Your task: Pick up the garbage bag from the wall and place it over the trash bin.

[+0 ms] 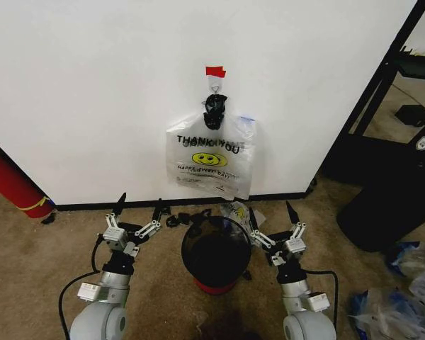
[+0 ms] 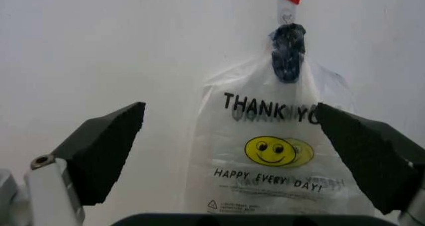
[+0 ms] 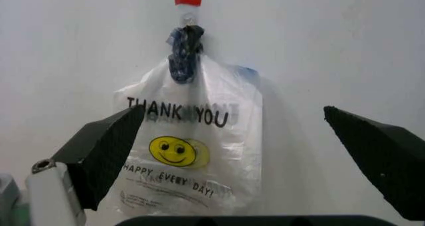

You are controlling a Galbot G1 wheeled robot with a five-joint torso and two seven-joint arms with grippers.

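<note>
On the far left, a long red tube (image 1: 10,180) leans against the white wall (image 1: 92,92), well away from the work.

The left hand (image 1: 137,210) waits high over the carpet (image 1: 35,262), just left of the trash bin (image 1: 216,251). Its two black fingers (image 2: 106,151) are spread wide apart and hold nothing. They point toward the wall.

The garbage bag (image 1: 211,161) hangs on the wall from a small hook under a bit of red tape (image 1: 215,71). Its handles are bunched up dark at the hook, and the bag hangs long and straight down. It has black "THANK YOU" words and a yellow smiley. The bottom of the bag ends a little above the floor.

The bin stands on the carpet right under the bag, between the two hands, with its round mouth open to the top.

The right hand (image 1: 273,220) waits high just right of the bin. Its fingers (image 3: 106,156) are wide apart too, and empty.

The bag is farther away and higher up than both hands, in the middle between them. Neither hand looks much nearer. To get it, a hand must go up and forward to the hook.

Small black bits (image 1: 180,216) lie on the floor by the wall. A big black cylinder (image 1: 393,205) stands far right. Nothing blocks the way to the bag.
</note>
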